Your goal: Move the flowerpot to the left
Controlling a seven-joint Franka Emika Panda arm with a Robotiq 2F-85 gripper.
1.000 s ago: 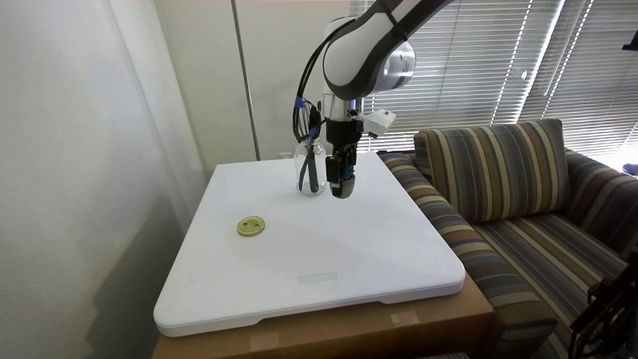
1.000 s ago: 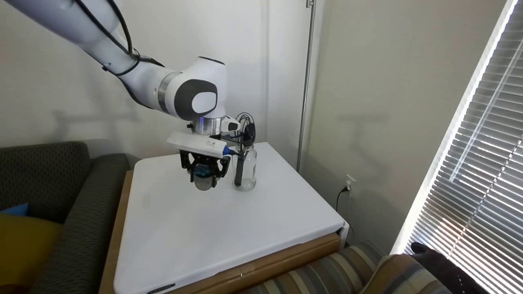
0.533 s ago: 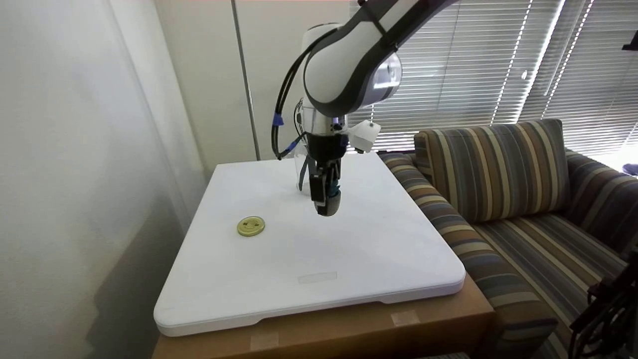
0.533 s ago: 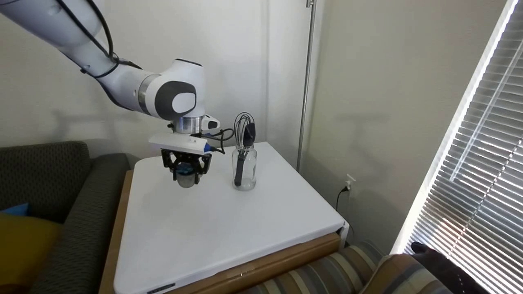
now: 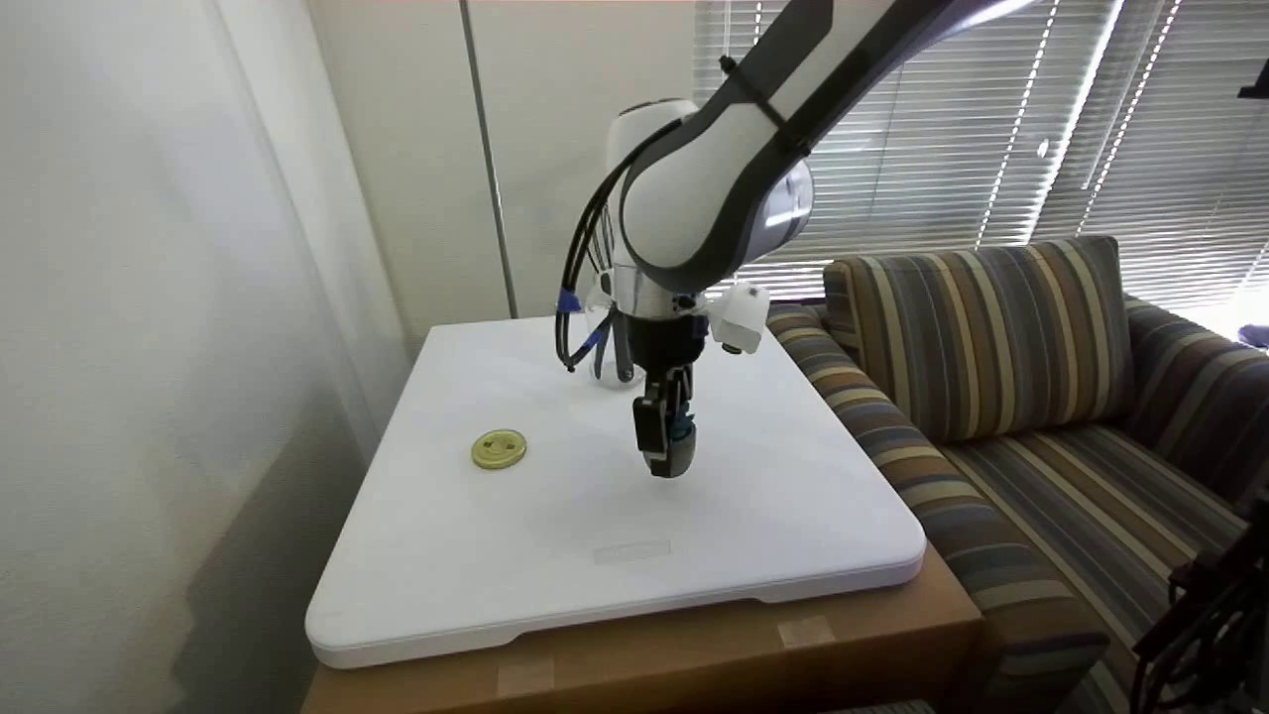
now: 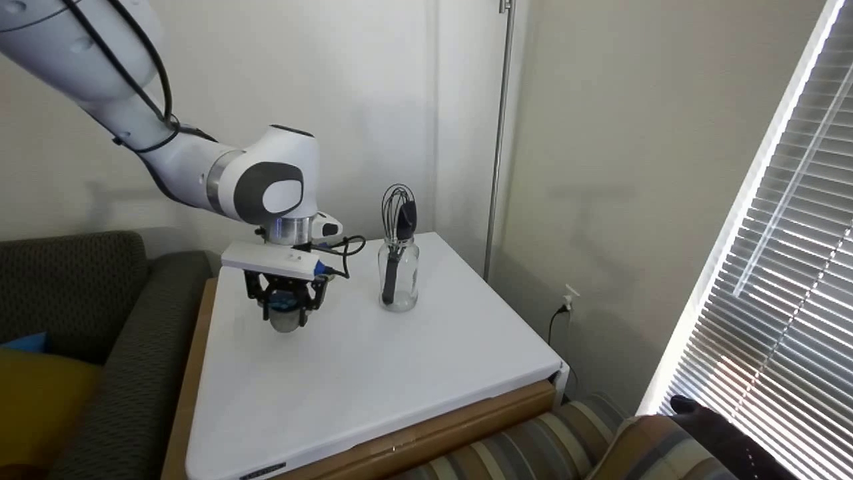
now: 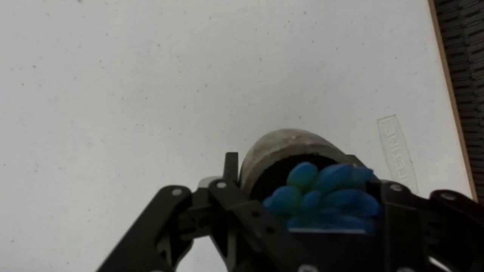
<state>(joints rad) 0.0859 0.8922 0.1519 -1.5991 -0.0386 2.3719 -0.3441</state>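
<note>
Claw (image 6: 284,315) clamped on the flowerpot (image 5: 682,447) has dropped closer to the table (image 5: 476,555).

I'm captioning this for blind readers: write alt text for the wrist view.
The gripper holds a greyish flowerpot with blue leaves, seen from above. Beyond it lies a speckled white tabletop; an embossed label and dark woven fabric show at right.

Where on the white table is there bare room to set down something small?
In an exterior view, one bare patch of the white table lies between the yellow-green disc and the near edge. Another stretches from the glass jar to the edge facing the striped sofa. Crowded spots: the jar with its utensils, and where the gripper holds the flowerpot.
</note>
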